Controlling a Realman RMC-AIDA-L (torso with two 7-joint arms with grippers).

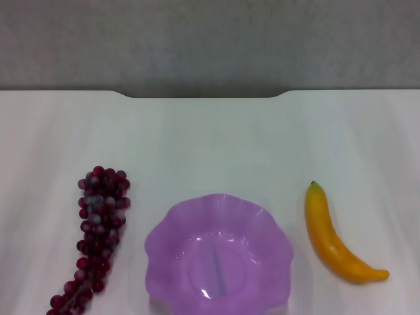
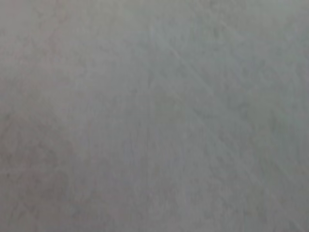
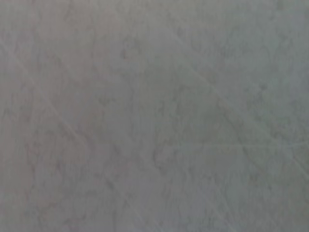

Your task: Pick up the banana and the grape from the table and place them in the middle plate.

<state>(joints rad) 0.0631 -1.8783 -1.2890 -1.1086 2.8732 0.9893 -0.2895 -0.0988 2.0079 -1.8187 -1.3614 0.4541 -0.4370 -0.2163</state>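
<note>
Nearest the head camera, at 6 o'clock in its view: the middle plate [image 1: 218, 257], translucent purple, wavy scalloped rim, sitting upright on the table [image 1: 210, 141]. Near rim is cut by the lower edge of the picture. Nothing lies in it; a pale highlight and a faint dark streak show on the inner floor.

Grape [image 1: 98, 237]: at about 8 o'clock from the plate, on the robot's left. Long bunch lying flat on the tabletop, wide end toward the far side, tapering to a thin end that runs out of the picture at the lower left. Dark red-purple berries, a few frosted grey near the wide end. Near the plate but apart from it, a strip of white table between them.

Banana [image 1: 335, 241]: at about 3 o'clock from the plate, on the robot's right. Lies flat, curved, its green-dark tip pointing to 12 o'clock, the other end pointing toward 4 o'clock. Also apart from the plate, not touching the rim.

Table: white, smooth, far edge with a shallow notch at 12 o'clock; grey wall behind.

Left gripper, right gripper: neither shows in the head view. Left wrist view and right wrist view each give only a plain grey mottled surface with faint scratch lines, no fingers visible. Whether either gripper is spread or pressed together: cannot tell, both are out of sight.
</note>
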